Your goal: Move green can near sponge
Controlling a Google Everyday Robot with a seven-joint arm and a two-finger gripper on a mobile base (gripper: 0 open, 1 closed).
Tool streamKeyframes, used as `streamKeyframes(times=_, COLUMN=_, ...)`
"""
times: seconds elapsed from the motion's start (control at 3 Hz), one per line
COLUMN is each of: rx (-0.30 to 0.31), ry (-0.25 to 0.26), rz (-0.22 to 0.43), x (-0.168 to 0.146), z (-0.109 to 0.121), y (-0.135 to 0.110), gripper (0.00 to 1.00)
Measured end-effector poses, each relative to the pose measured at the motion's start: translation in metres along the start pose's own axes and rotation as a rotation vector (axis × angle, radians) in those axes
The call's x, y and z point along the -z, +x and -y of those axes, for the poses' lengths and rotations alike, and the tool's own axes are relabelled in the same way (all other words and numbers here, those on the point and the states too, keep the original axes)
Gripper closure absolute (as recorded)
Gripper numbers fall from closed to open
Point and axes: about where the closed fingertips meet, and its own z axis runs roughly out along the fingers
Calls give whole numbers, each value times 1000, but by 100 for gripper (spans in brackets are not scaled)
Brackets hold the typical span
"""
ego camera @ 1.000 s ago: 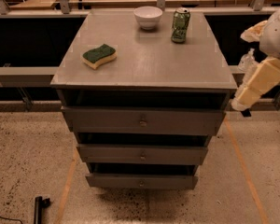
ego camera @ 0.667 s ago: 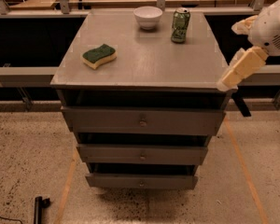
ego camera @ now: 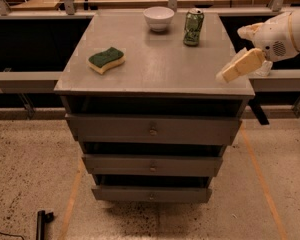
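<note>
- Camera view: green can (ego camera: 193, 27) stands upright at the far side of the tabletop (ego camera: 165, 71), just right of a white bowl (ego camera: 158, 18).
- Sponge (ego camera: 106, 60) lies well apart from it, near the left edge.
- Gripper (ego camera: 240, 66) hovers at the right front corner, away from the can; open or closed, I cannot tell.

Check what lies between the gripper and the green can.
Nothing: in the camera view, only bare cabinet top lies between the gripper, over the top's right front edge, and the green can near the back.
</note>
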Motion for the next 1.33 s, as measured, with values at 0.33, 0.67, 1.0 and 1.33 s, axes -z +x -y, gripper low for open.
streamKeyframes(times=0.33, rx=-45, ry=33, rz=33, x=-15, z=11, y=3, gripper=0)
streamKeyframes(times=0.67, rx=-126, ry=99, rz=143, x=-44, z=42, y=-1, gripper=0)
streamKeyframes(times=1.0, rx=-202, ry=183, rz=224, x=-72, z=77, y=-9, gripper=0)
streamKeyframes(times=1.33, rx=-282, ry=295, rz=272, x=-94, z=115, y=-10, gripper=0)
